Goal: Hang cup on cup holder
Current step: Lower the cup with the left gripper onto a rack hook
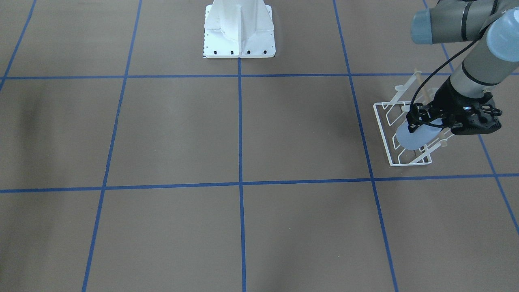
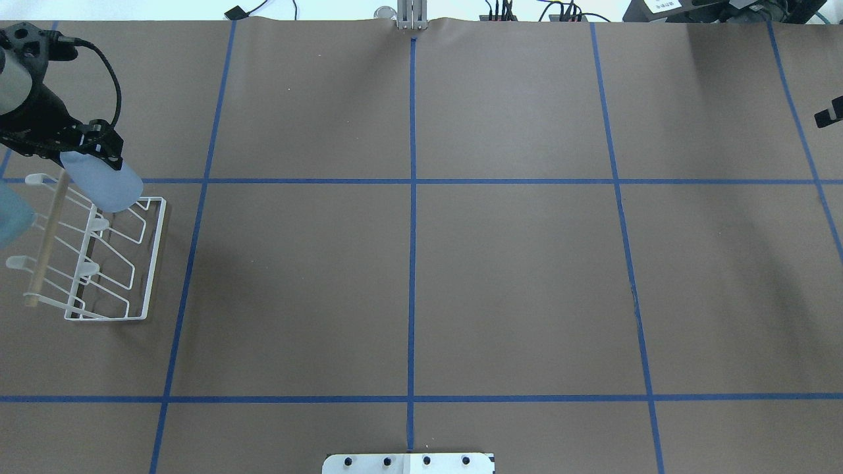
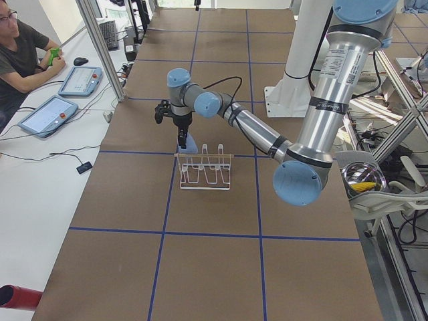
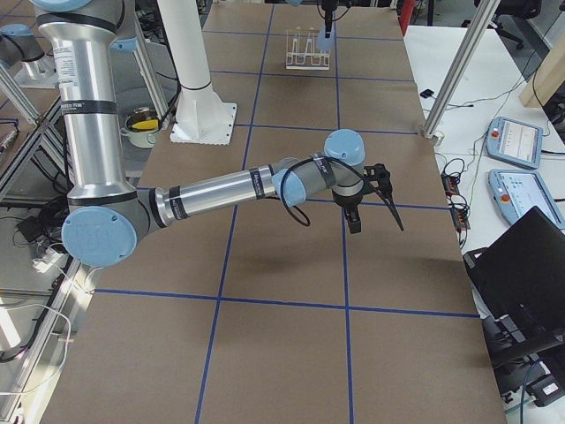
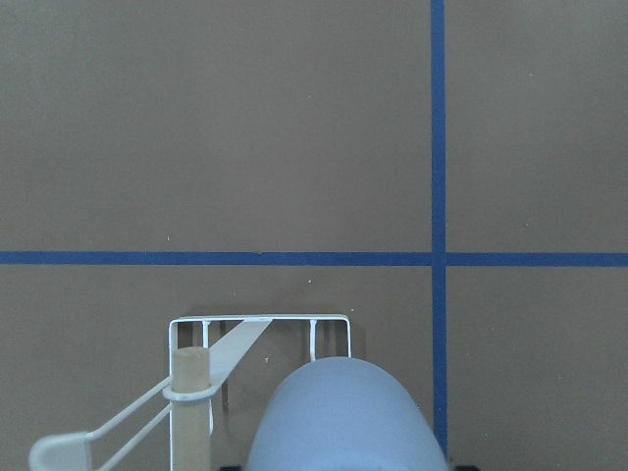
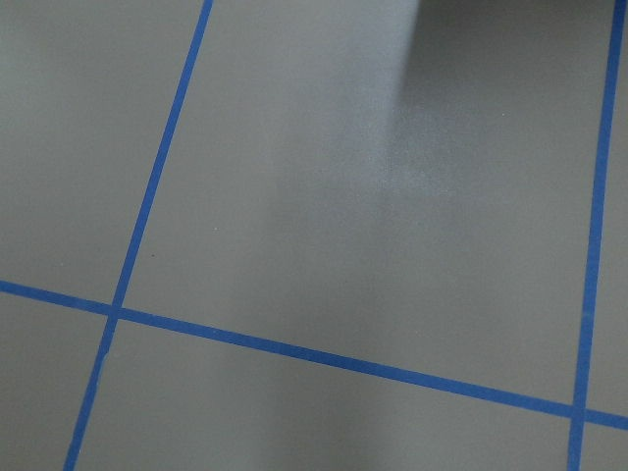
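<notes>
The light blue cup (image 1: 409, 140) hangs tilted over the end of the cup holder (image 1: 381, 125) nearest the operators' side, with my left gripper (image 1: 436, 119) shut on it. Overhead, the cup (image 2: 108, 187) overlaps the white wire rack (image 2: 155, 263) at its far end, beside the tan wooden rod (image 2: 47, 237). Whether the cup touches a prong I cannot tell. In the left wrist view the cup (image 5: 343, 417) fills the bottom edge above the rack's frame (image 5: 260, 319). My right gripper (image 4: 371, 212) hovers over bare table far from the rack; only a black sliver (image 2: 828, 113) shows overhead.
The robot's white base (image 1: 239, 32) stands at mid-table. Brown paper with blue tape lines (image 2: 411, 181) covers the table. A person sits at a side table with tablets (image 3: 50, 114). A red object (image 3: 17, 296) lies near that table's corner.
</notes>
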You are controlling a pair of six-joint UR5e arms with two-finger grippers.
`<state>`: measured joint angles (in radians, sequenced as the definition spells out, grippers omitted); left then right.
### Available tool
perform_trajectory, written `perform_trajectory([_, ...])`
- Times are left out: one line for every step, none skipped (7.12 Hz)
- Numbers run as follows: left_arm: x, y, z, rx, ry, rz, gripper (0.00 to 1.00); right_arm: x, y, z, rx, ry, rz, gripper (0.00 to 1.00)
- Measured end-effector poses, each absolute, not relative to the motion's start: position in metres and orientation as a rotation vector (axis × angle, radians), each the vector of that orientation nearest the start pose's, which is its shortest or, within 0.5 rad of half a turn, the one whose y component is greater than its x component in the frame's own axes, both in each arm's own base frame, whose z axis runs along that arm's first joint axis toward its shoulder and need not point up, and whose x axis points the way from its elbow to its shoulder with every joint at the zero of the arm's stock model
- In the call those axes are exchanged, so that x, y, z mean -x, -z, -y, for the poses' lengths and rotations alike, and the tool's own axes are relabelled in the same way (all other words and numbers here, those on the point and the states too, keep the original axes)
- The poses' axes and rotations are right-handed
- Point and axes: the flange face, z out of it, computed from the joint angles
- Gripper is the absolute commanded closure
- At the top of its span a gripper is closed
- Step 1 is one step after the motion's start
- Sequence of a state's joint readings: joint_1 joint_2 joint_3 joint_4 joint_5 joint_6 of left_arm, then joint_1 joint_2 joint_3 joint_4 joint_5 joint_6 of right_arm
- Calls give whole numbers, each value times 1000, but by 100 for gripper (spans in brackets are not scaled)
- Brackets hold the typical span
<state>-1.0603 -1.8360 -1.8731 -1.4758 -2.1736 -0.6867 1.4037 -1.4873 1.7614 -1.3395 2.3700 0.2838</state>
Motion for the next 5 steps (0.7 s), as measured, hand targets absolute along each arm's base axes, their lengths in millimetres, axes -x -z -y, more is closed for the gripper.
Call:
perform_trajectory([-212,-392,534,-40,28,-745,100,28,-492,537,-290,93,867,0])
perform_trajectory([-214,-394,534,-35,30,-744,100,28,-492,536,-290,93,867,0])
perform_trajectory([-215,-396,534,-31,30,-744,100,28,-493,536,-289,93,868,0])
perform_trajectory([-216,-397,533,-29,29,-745,94,28,-493,536,-288,93,868,0])
perform_trajectory([-217,-398,533,-29,28,-745,62,28,-493,536,-288,93,868,0])
